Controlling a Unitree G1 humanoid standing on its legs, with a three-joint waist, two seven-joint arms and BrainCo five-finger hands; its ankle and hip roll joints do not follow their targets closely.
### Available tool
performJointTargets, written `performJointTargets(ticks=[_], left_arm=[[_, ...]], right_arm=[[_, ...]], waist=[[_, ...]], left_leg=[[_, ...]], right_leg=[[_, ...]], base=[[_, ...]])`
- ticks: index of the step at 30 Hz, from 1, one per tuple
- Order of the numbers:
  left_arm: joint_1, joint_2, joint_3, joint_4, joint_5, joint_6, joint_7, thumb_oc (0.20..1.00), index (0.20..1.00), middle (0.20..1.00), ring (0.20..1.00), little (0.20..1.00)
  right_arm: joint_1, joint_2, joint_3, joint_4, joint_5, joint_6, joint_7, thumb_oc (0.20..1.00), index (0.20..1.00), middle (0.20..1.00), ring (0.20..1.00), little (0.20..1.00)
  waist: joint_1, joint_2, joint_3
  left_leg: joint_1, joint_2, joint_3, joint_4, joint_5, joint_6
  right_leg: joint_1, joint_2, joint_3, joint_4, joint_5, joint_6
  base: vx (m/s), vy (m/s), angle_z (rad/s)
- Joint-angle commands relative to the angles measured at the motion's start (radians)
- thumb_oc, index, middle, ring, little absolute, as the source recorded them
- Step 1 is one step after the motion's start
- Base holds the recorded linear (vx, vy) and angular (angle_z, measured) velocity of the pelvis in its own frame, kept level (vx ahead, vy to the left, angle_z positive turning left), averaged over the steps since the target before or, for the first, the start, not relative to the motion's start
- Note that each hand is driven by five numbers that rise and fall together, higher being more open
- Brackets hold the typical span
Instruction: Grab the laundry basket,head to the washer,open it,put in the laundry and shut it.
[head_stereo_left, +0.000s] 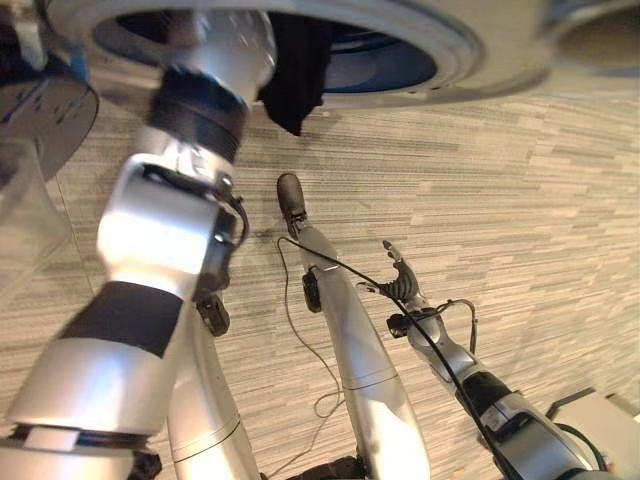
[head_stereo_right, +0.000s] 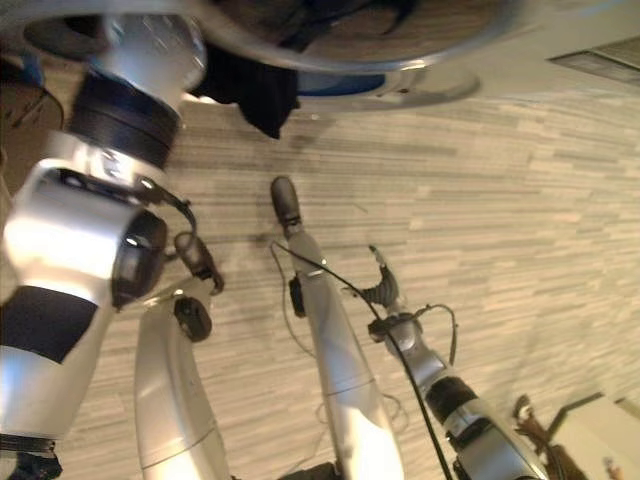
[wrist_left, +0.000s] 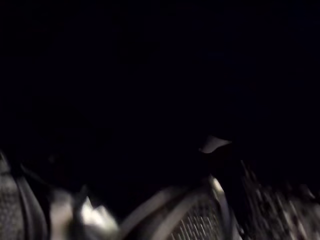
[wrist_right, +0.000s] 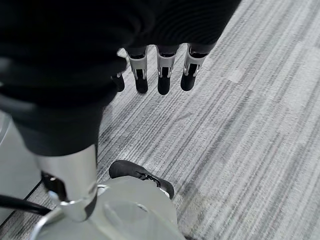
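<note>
Washer: round door rim and open drum mouth, set above the striped floor.
Laundry: dark cloth draped over the drum's lower lip, part inside, part hanging out.
Left arm: reaches up into the drum, presumably to push the cloth in; its hand is hidden in the dark, fingers cannot be told.
Right hand: idle low over the floor, well clear of the washer, fingers relaxed, empty.
Writing: none legible.

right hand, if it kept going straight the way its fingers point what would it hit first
Probably the striped grey carpet floor. The right hand hangs with relaxed fingers pointing down at bare floor, and nothing shows between them, though depth is hard to judge.
</note>
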Motion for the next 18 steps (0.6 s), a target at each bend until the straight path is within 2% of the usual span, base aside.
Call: performJointTargets(ticks=[1,2,3,6,7,8,10,11,12,14,15,18], left_arm=[[-0.130,-0.051,-0.097,-0.113,0.091,-0.012,0.001,0.200,0.200,0.200,0.200,0.200],[-0.131,-0.056,-0.097,-0.117,0.096,-0.012,0.008,0.200,0.200,0.200,0.200,0.200],[-0.168,-0.060,-0.148,-0.150,0.131,-0.004,0.009,0.200,0.200,0.200,0.200,0.200],[-0.197,-0.039,-0.198,-0.122,0.148,0.025,-0.017,0.200,0.200,0.200,0.200,0.200],[-0.193,-0.013,-0.230,-0.085,0.182,0.072,-0.036,0.388,0.388,0.388,0.388,0.388],[-0.189,0.010,-0.264,-0.046,0.206,0.111,-0.067,1.000,1.000,1.000,1.000,1.000],[-0.206,0.068,-0.422,0.148,0.321,0.285,-0.205,1.000,1.000,1.000,1.000,1.000],[-0.229,0.109,-0.528,0.228,0.443,0.353,-0.280,1.000,1.000,1.000,1.000,1.000],[-0.241,0.130,-0.645,0.295,0.629,0.423,-0.353,1.000,1.000,1.000,1.000,1.000],[-0.244,0.154,-0.840,0.389,1.007,0.507,-0.408,1.000,1.000,1.000,1.000,1.000],[-0.228,0.137,-0.890,0.402,1.139,0.520,-0.405,1.000,1.000,1.000,1.000,1.000],[-0.224,0.077,-0.983,0.379,1.388,0.538,-0.395,1.000,1.000,1.000,1.000,1.000]], right_arm=[[0.100,-0.083,-0.012,-0.008,0.007,0.021,0.001,1.000,1.000,1.000,1.000,1.000],[0.103,-0.085,-0.017,-0.012,0.007,0.022,0.002,1.000,1.000,1.000,1.000,1.000],[0.152,-0.122,-0.037,-0.040,0.008,0.018,0.008,1.000,1.000,1.000,1.000,1.000],[0.211,-0.170,-0.060,-0.087,-0.008,0.014,0.027,1.000,1.000,1.000,1.000,1.000],[0.222,-0.185,-0.072,-0.091,-0.017,0.011,0.031,1.000,1.000,1.000,1.000,1.000],[0.235,-0.199,-0.085,-0.098,-0.022,0.009,0.035,1.000,1.000,1.000,1.000,1.000],[0.255,-0.225,-0.134,-0.097,-0.006,-0.002,0.059,1.000,1.000,1.000,1.000,1.000],[0.259,-0.237,-0.160,-0.093,0.001,-0.008,0.071,1.000,1.000,1.000,1.000,1.000],[0.254,-0.245,-0.177,-0.085,0.003,-0.011,0.079,1.000,1.000,1.000,1.000,1.000],[0.238,-0.254,-0.194,-0.070,-0.006,-0.006,0.087,1.000,1.000,1.000,1.000,1.000],[0.228,-0.252,-0.181,-0.062,-0.013,-0.004,0.091,1.000,1.000,1.000,1.000,1.000],[0.230,-0.249,-0.144,-0.046,-0.021,-0.016,0.099,1.000,1.000,1.000,1.000,1.000]], waist=[[-0.027,0.037,-0.078],[-0.023,0.034,-0.074],[-0.039,0.040,-0.076],[-0.057,0.025,-0.076],[-0.058,0.025,-0.079],[-0.058,0.022,-0.078],[-0.049,0.033,-0.072],[-0.045,0.040,-0.066],[-0.041,0.049,-0.060],[-0.040,0.062,-0.056],[-0.043,0.063,-0.055],[-0.040,0.066,-0.058]], left_leg=[[0.159,0.006,-0.070,0.025,-0.214,0.063],[0.169,0.006,-0.067,0.017,-0.212,0.063],[0.207,0.011,-0.056,-0.011,-0.207,0.057],[0.276,0.022,-0.030,-0.061,-0.204,0.053],[0.287,0.026,-0.026,-0.068,-0.201,0.053],[0.299,0.031,-0.018,-0.075,-0.201,0.052],[0.311,0.035,-0.015,-0.082,-0.191,0.047],[0.312,0.033,-0.017,-0.086,-0.184,0.044],[0.310,0.028,-0.018,-0.094,-0.174,0.040],[0.316,0.016,-0.015,-0.119,-0.156,0.030],[0.318,0.008,-0.014,-0.131,-0.146,0.026],[0.319,-0.002,-0.021,-0.158,-0.136,0.014]], right_leg=[[0.028,0.032,-0.080,-0.078,-0.049,-0.008],[0.036,0.031,-0.077,-0.084,-0.047,-0.008],[0.059,0.035,-0.074,-0.107,-0.046,-0.012],[0.108,0.044,-0.071,-0.143,-0.037,-0.011],[0.117,0.046,-0.071,-0.143,-0.037,-0.011],[0.126,0.045,-0.069,-0.147,-0.037,-0.011],[0.140,0.034,-0.074,-0.151,-0.044,-0.014],[0.141,0.024,-0.077,-0.150,-0.043,-0.016],[0.141,0.013,-0.080,-0.151,-0.041,-0.019],[0.145,-0.005,-0.085,-0.157,-0.037,-0.020],[0.143,-0.013,-0.087,-0.158,-0.032,-0.019],[0.133,-0.023,-0.090,-0.160,-0.033,-0.020]], base=[[0.08,-0.058,-0.13],[0.13,-0.043,-0.01],[0.12,-0.048,0.01],[0.12,-0.031,-0.01],[0.07,-0.028,-0.05],[0.07,-0.061,-0.08],[0.05,-0.074,-0.10],[0.03,-0.065,-0.01],[0.00,-0.063,0.03],[-0.01,-0.038,0.14],[0.00,-0.035,0.30],[0.01,-0.036,0.29]])
